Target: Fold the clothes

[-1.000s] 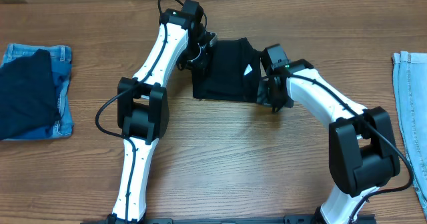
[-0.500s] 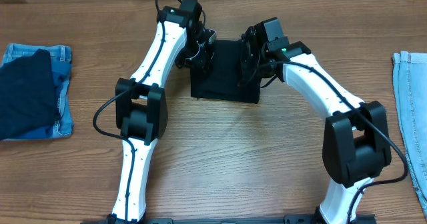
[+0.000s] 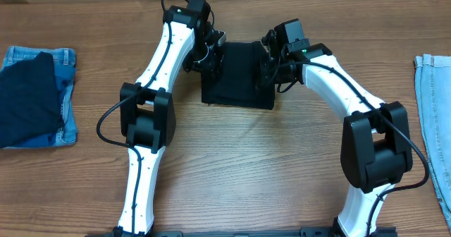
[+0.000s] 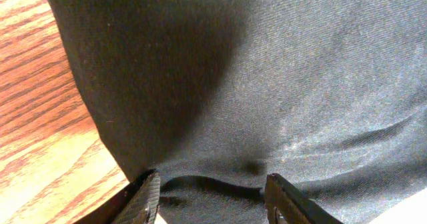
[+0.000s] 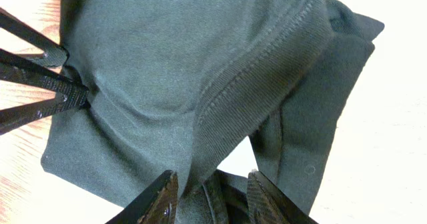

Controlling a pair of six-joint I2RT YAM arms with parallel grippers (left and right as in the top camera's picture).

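Overhead, the clothes point(image 3: 236, 78) lay as a compact black rectangle on the worktop point(image 3: 232, 166), toward its far edge and between the two arms. The left fingers point(image 3: 211, 59) were at its left edge and the right fingers point(image 3: 266, 69) at its right edge. A navy garment point(image 3: 28, 99) on a denim piece point(image 3: 67, 59) sat well apart at the left, and more denim point(image 3: 431, 124) lay at the right border. From the left wrist, the fingers point(image 4: 143, 197) stood parted and released, with a soft ridge of black fabric between them and bare wood just beside the cloth's edge. From the right wrist, the fingers point(image 5: 163, 197) were likewise parted and clamped nothing, though a ribbed hem and some loose layers bunched down into the gap between them. The fold looked laid, but the step in hand was probably gripping the right side again to adjust it. Doing that well would mean closing the right fingers cleanly on the cloth before moving it. That mattered because the bunched hem could catch on a finger and drag the top layer open. A light press along that side afterwards might flatten the ridge.
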